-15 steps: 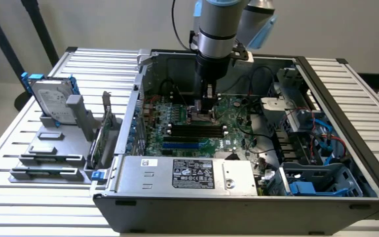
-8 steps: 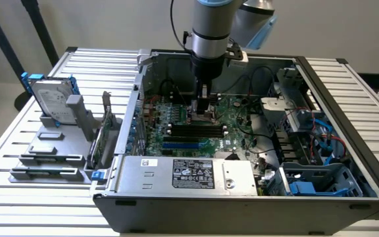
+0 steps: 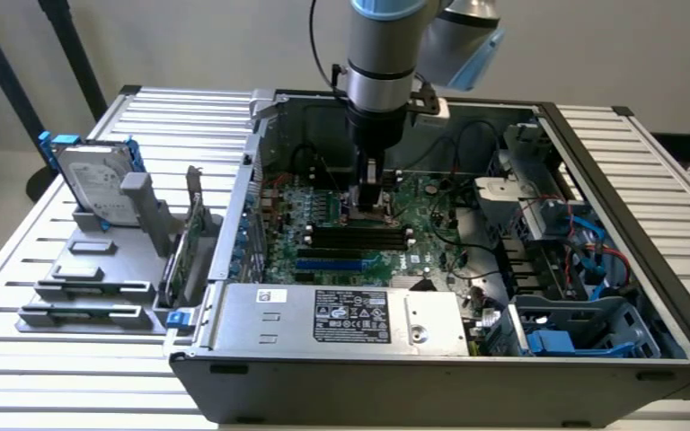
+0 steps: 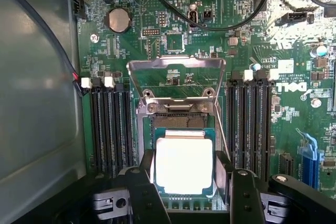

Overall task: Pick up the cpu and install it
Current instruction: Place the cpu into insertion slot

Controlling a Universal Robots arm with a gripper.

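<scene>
The cpu (image 4: 184,163) sits low over the open socket (image 4: 176,120) on the motherboard (image 4: 220,24), square with its frame. The claw (image 4: 186,167) is narrowed around it, 2 fingers (image 4: 144,190) pressed to opposite edges, apparently gripping. The load plate (image 4: 176,74) stands raised. Pickup and carry look done. Release and latching remain, and I cannot tell whether the chip is fully seated.

White DELL logo (image 4: 295,86) on motherboard (image 4: 286,129), power supply label (image 3: 351,316) probably unreadable
</scene>
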